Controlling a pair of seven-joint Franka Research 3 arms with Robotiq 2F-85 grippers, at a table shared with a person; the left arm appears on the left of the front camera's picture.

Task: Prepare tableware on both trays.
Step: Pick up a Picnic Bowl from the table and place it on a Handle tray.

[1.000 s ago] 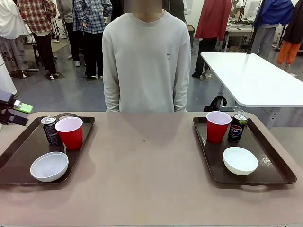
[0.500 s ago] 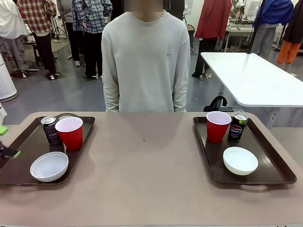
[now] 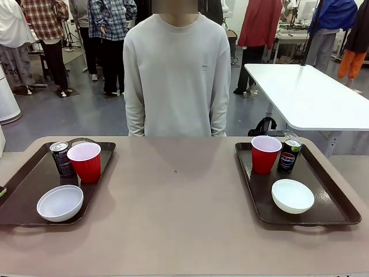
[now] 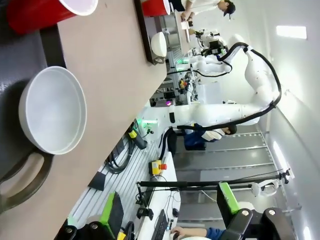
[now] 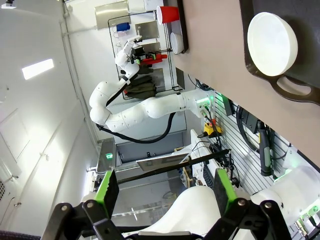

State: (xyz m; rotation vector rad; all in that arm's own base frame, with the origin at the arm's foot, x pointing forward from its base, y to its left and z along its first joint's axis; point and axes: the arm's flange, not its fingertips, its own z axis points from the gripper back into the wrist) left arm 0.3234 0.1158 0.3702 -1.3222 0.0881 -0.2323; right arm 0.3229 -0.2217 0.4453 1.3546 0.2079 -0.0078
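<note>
The left gripper [image 4: 170, 220] has its jaws spread wide and empty, its green-padded fingers [image 4: 111, 216] rising from the bottom edge of the left wrist view, off the desk's edge and well apart from the tableware. Just past it in that view lie the left bowl [image 4: 51, 117] and the cut-out handle of the left tray [image 4: 22, 182], with the rim of the left cup [image 4: 47, 12] beyond. The right gripper [image 5: 166, 192] is likewise released, jaws wide with nothing between them, held clear of the desk [image 3: 179, 202]; its view takes in the right bowl [image 5: 272, 44] and the handle of the right tray [image 5: 295, 90]. From the front, the left tray [image 3: 26, 187] sits at the desk's left side and carries a black-green can [image 3: 60, 158] at the far end, touching or just beside a red cup [image 3: 85, 162], with a white bowl [image 3: 60, 203] nearer the robot. The right tray [image 3: 328, 202] sits at the right side, well apart from the first, holding a red cup [image 3: 266, 154] just beside a Pepsi can [image 3: 289, 156], and a white bowl [image 3: 293, 196] nearer the robot. All stand upright. A person [image 3: 177, 75] stands at the far side of the desk, arms down.
</note>
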